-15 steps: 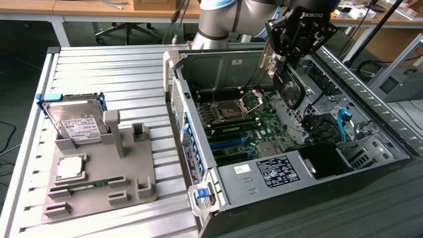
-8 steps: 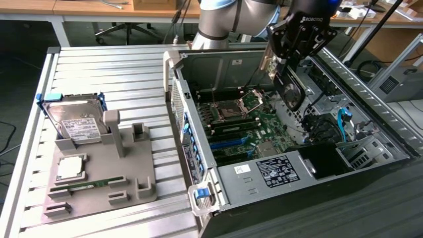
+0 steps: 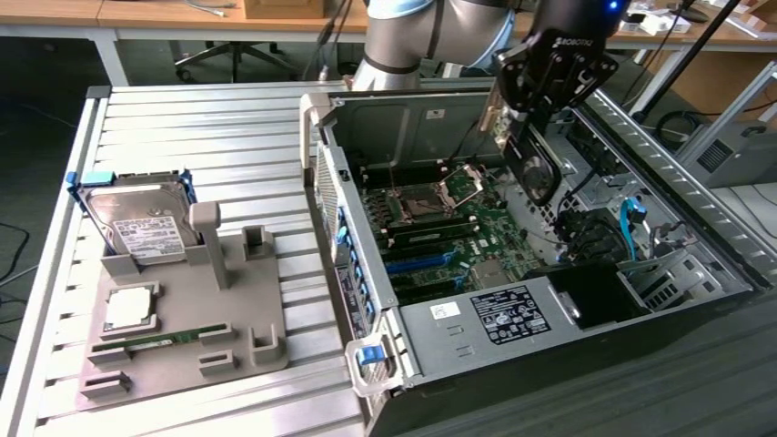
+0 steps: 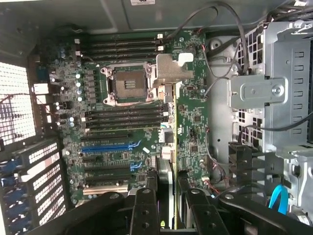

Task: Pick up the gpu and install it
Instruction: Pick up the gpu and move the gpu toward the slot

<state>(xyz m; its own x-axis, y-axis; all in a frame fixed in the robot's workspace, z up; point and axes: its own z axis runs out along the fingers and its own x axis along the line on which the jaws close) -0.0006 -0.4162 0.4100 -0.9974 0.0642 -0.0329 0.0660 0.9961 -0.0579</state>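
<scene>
- Gripper (image 3: 525, 111) of black metal, with two fingers (image 4: 144, 208), is closed narrow on the gpu (image 3: 532, 168), a thin flat grey-black card. One finger presses on each face.
- Silvery grey robot arm (image 3: 413, 36) stands behind the grey metal computer case (image 3: 388, 127), which lies on its side with the panel off.
- Gpu hangs below the gripper, upright on its edge, inside the opening of the case and near the side with the drive cage.
- Seen from the wrist view, the gpu (image 4: 166, 178) is edge-on between the fingers. Its silvery metal bracket (image 4: 168, 71) is at the far end, just beside the square processor socket (image 4: 127, 83).
- Under the card lies the green motherboard (image 3: 486, 238), with long black slots and one blue slot (image 4: 110, 146). Whether the card touches the board, I cannot tell.
- Well apart, at the exterior view's left, a grey plastic holder (image 3: 182, 314) stands on the slatted metal table (image 3: 206, 137).
- On the holder are a silver hard drive with white label (image 3: 140, 228), standing upright, a narrow green memory stick (image 3: 164, 341), standing on its long edge, and a silvery square chip (image 3: 130, 308).
</scene>
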